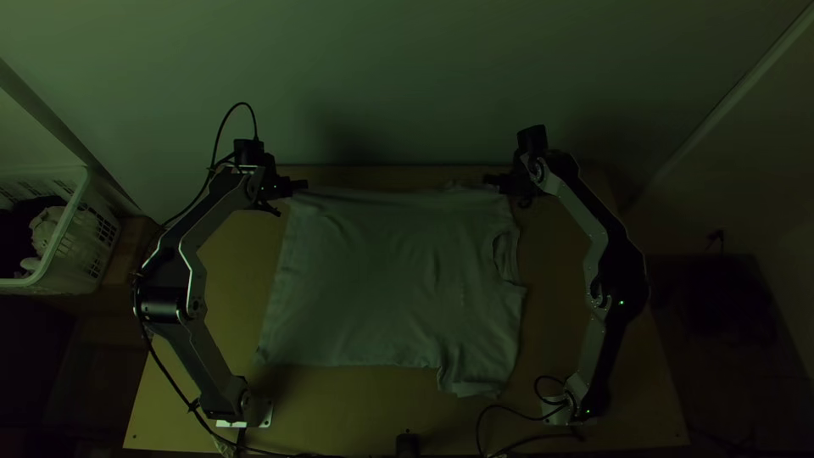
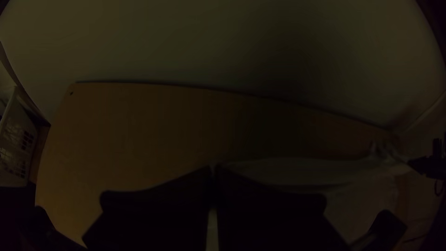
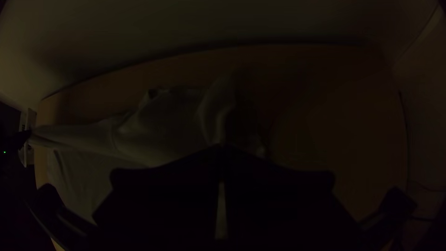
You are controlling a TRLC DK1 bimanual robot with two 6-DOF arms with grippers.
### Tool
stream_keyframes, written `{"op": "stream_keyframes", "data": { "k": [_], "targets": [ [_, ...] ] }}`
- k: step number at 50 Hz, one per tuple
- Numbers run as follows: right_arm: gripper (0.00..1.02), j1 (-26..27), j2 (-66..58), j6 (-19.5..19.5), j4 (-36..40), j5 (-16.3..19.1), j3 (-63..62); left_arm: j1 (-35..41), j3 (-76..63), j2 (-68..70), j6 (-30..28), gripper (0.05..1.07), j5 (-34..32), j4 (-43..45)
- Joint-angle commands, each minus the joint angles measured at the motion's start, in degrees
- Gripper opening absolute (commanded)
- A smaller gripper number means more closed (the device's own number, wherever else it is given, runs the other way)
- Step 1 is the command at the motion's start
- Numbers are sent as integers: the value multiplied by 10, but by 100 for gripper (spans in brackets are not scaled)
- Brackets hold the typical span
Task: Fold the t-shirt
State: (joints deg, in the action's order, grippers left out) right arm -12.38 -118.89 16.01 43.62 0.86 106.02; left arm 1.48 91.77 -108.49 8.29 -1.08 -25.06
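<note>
In the top view my left gripper (image 1: 297, 186) is shut on the far left corner of the t-shirt (image 1: 381, 271). My right gripper (image 1: 493, 181) is shut on the shirt's far edge, near its right end. The shirt lies spread over the table's middle, its far edge drawn taut between the two, with the neck opening at the right and one sleeve toward the near side. In the left wrist view my left gripper (image 2: 213, 168) has its fingertips together on the cloth (image 2: 297, 172). The right wrist view has my right gripper (image 3: 221, 148) closed on bunched cloth (image 3: 158, 125).
A white laundry basket (image 1: 64, 237) with cloth in it stands left of the wooden table (image 1: 220, 339). A wall rises behind the table's far edge. Black cables run near both arm bases, and a small dark object (image 1: 408, 444) is at the near edge.
</note>
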Motion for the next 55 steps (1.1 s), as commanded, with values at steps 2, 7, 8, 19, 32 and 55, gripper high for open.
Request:
{"op": "stream_keyframes", "data": {
  "k": [2, 7, 8, 19, 32, 55],
  "targets": [
    [2, -5, 50, -5, -12, -8, -53, -8, -53, 44, -8, 8, -5, 15],
    [2, -9, 82, -5, -34, -9, -102, -7, -89, 67, -9, 8, -4, 28],
    [2, -10, 87, -5, -37, -9, -110, -7, -97, 71, -9, 8, -5, 32],
    [2, -19, 135, -5, -55, -19, -180, -5, -156, 111, -9, 8, -5, 49],
    [2, -26, 190, -4, -66, -28, -255, -2, -201, 137, -11, 8, -4, 61],
    [2, -31, 242, -5, -111, -35, -387, -4, -278, 137, -21, 8, -4, 128]
  ]
}}
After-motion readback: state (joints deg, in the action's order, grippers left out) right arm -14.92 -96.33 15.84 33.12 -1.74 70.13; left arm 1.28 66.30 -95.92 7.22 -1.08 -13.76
